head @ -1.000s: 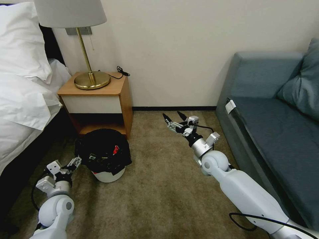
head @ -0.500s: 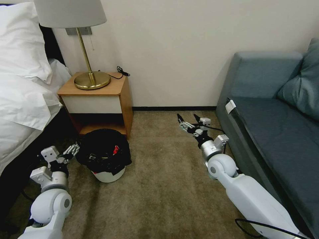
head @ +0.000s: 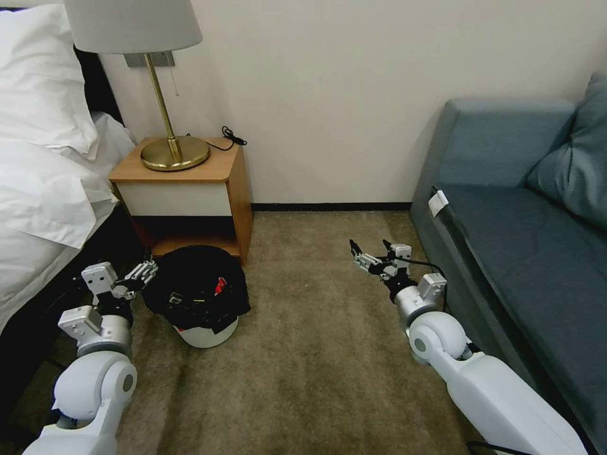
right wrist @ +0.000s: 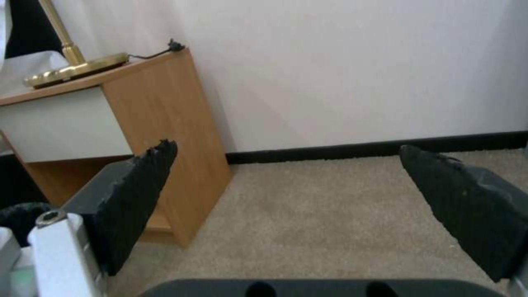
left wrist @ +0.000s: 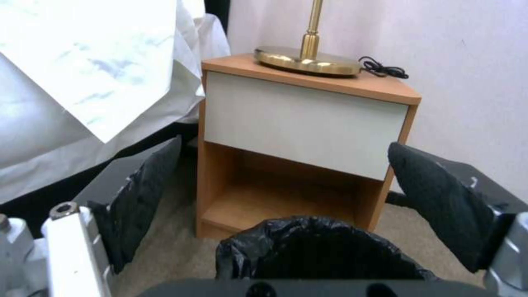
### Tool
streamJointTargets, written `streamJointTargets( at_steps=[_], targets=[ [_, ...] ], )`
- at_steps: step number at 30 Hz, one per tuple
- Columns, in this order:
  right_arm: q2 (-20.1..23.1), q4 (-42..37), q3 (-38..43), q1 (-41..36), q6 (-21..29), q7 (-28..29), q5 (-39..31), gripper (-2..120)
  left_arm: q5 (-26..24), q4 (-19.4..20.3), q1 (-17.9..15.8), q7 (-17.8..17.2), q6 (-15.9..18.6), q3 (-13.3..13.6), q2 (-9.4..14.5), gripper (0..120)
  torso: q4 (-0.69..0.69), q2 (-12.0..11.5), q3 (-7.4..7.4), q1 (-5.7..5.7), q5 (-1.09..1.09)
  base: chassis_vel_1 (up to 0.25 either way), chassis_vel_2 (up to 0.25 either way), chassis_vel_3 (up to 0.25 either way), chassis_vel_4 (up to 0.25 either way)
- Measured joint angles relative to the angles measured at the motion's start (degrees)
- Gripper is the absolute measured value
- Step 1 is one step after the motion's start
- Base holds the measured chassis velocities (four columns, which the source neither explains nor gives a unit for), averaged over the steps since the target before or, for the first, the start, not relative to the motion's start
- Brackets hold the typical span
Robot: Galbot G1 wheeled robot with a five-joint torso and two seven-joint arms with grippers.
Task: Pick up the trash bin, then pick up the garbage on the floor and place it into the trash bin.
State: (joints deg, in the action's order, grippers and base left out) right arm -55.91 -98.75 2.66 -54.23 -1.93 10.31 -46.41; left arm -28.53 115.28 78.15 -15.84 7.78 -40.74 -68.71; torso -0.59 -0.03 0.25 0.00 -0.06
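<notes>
The trash bin (head: 208, 333), white with a black bag over its rim, stands on the carpet floor (head: 316, 360) in front of the nightstand. A red-and-white piece of garbage (head: 219, 285) lies inside it among other scraps. My left gripper (head: 147, 272) hovers open just left of the bin's rim, not touching it. In the left wrist view the left gripper (left wrist: 283, 146) stands open above the bag's edge (left wrist: 313, 251). My right gripper (head: 370, 249) is open over bare carpet to the bin's right, near the sofa. The right wrist view shows the right gripper (right wrist: 287, 147) with nothing between its fingers.
A wooden nightstand (head: 190, 189) with a brass lamp (head: 174, 151) stands behind the bin. The bed (head: 44, 189) runs along the left and a blue-grey sofa (head: 525, 240) along the right. Open carpet lies between them up to the wall (head: 329, 95).
My left gripper has drawn back from the bin's rim and risen beside it. The right arm has pulled back toward the sofa and lower. The bin has stayed put.
</notes>
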Motion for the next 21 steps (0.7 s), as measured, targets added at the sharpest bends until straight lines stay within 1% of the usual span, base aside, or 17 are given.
streamJointTargets(
  at_steps=[21],
  targets=[
    [-0.1,0.1,-0.1,0.1,0.0,-0.2,-0.1,100,-0.2,-0.2,0.0,0.0,0.0,0.0,0.0,100,-0.01,0.0,0.0,0.0,0.0,0.0,0.0,0.0,0.0]
  ],
)
